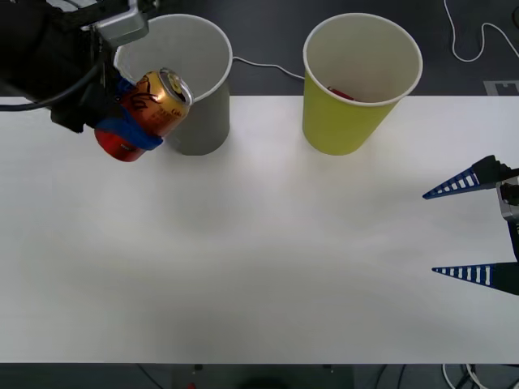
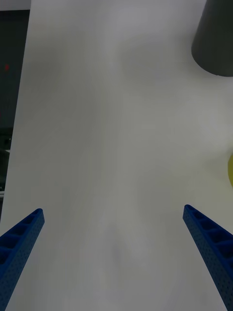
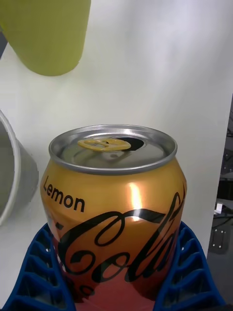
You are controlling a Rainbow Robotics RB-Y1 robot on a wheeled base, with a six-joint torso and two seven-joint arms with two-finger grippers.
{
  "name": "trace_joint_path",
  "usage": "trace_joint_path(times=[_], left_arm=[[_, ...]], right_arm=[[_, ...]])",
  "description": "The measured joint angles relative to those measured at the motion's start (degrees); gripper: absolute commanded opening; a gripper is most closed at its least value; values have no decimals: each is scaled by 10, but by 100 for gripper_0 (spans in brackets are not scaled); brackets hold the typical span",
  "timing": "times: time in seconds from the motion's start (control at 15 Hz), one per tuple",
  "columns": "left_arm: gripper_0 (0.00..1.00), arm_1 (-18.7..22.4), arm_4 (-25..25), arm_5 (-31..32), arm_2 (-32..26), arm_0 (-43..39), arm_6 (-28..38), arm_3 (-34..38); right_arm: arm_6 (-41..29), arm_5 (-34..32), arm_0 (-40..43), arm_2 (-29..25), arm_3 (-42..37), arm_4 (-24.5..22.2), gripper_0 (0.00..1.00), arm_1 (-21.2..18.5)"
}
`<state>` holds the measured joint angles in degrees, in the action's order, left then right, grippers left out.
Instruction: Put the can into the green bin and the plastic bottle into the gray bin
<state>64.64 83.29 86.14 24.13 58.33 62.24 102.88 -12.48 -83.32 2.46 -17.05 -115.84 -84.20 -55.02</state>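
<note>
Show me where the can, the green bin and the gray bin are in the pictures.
can [image 1: 156,104]: front view, its orange side.
green bin [image 1: 345,121]: front view, outer wall.
gray bin [image 1: 207,121]: front view, outer wall.

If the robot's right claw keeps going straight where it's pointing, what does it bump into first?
Probably nothing nearby. The open right gripper points across bare table. The gray bin and the green bin sit off to one side of its line, though depth is hard to judge.

Your left gripper holds the can tilted, just left of the gray bin; the green bin stands farther right, with something, perhaps, inside it.
</note>
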Motion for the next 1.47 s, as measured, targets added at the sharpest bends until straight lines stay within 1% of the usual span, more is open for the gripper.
trace_joint_path(times=[0.2,0.33,0.6,0.8,0.93,1.27,1.47], left_arm=[[0,-17,-16,-7,104,134,48,-50],[0,-44,-22,-14,160,210,74,-95],[0,-124,-38,-18,261,353,77,-239],[0,-194,-45,-41,327,436,86,-339],[0,-238,-46,-66,357,470,101,-395],[0,-358,-48,-153,437,533,105,-544],[0,-439,-47,-202,460,550,119,-641]], right_arm=[[0,0,0,0,0,0,100,0],[0,0,0,0,0,0,100,0],[0,0,0,0,0,0,100,0],[0,0,0,0,0,0,100,0],[0,0,0,0,0,0,100,0],[0,0,0,0,0,0,100,0],[0,0,0,0,0,0,100,0]])
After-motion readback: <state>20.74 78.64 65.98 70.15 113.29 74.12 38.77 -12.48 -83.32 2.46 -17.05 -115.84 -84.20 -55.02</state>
